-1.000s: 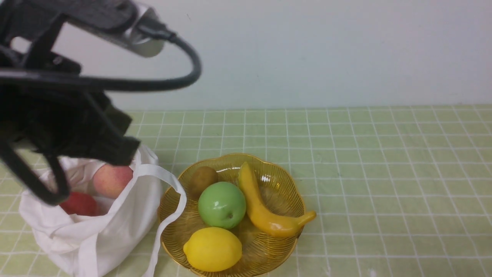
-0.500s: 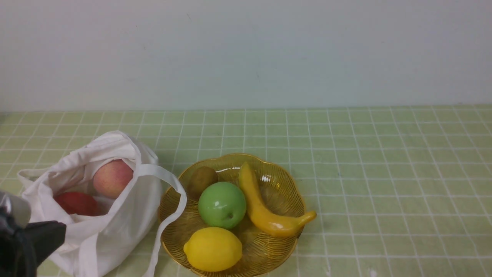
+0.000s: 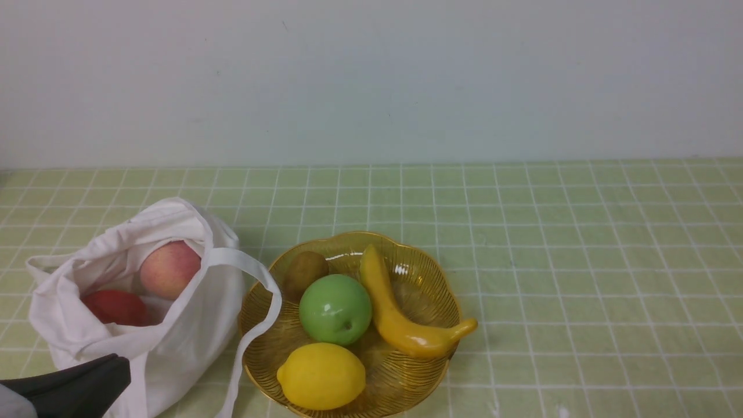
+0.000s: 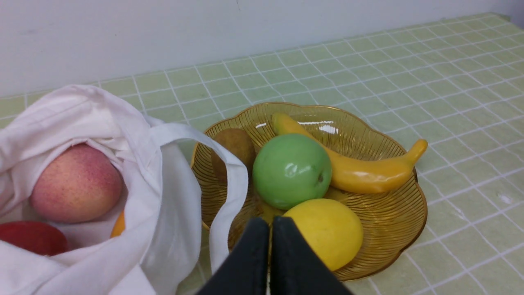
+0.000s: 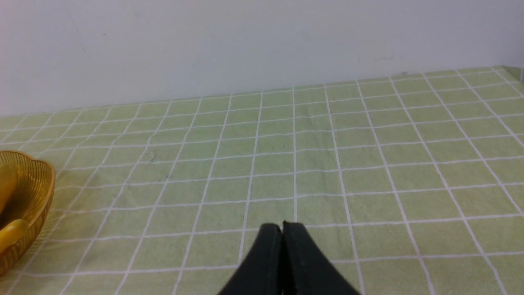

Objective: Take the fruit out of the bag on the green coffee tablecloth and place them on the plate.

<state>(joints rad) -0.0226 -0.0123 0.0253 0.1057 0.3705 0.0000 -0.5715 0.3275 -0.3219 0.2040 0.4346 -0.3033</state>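
Front view: the left jaws show only as a dark tip in the near-left corner, just on the near side of the white bag (image 3: 174, 337); from here it cannot be told how far open they are. The bag lies beyond them on the green grid tablecloth (image 3: 580, 261) covering the tabletop, mouth open, with a red apple (image 3: 116, 307) and a pink-yellow blushed fruit (image 3: 170, 270) inside. To the jaws' right stands the amber plate (image 3: 441, 290), holding the green apple (image 3: 335, 309), a lemon (image 3: 321, 375), a banana (image 3: 400, 325) and a kiwi (image 3: 306, 271). A bag strap (image 3: 255, 325) drapes over the plate's rim.

Left wrist view: the left jaws are pressed together and hold nothing. Just ahead of their tips lie the lemon (image 4: 327, 233) and the strap (image 4: 229, 192); the green apple (image 4: 291, 170) sits farther ahead. The blushed fruit (image 4: 75, 182) and red apple (image 4: 30, 237) rest in the bag, off to one side of the jaws.

Right wrist view: the right jaws are likewise closed tight and empty, above bare tablecloth (image 5: 327, 164). The plate's rim (image 5: 41, 180) is well apart from them.
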